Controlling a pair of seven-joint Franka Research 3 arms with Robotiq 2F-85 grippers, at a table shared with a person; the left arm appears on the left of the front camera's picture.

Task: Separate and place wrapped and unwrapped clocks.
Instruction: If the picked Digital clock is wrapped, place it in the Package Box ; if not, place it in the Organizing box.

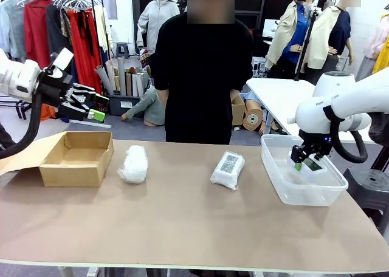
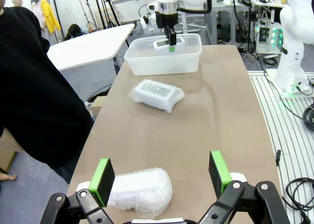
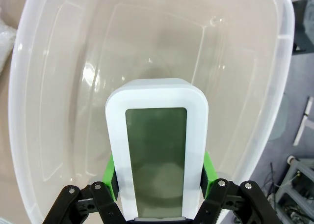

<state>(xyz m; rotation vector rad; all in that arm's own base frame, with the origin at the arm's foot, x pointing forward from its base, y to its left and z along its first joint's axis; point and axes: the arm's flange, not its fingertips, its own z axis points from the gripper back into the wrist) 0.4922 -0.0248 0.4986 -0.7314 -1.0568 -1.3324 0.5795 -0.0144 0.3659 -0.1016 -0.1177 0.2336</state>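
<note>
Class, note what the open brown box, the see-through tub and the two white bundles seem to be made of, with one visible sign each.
Open brown box: likely cardboard, matt tan, folded flap. See-through tub: probably glossy clear plastic; the table shows through its walls. Two white bundles: apparently bubble wrap, dimpled and shiny.

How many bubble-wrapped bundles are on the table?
2. A plain bundle lies just right of the cardboard box; a labelled bundle lies mid-table, left of the plastic tub. Box interior partly hidden.

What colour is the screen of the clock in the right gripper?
Dull greyish green, set in the white rounded-rectangle plastic clock; right wrist view shows it best.
</note>
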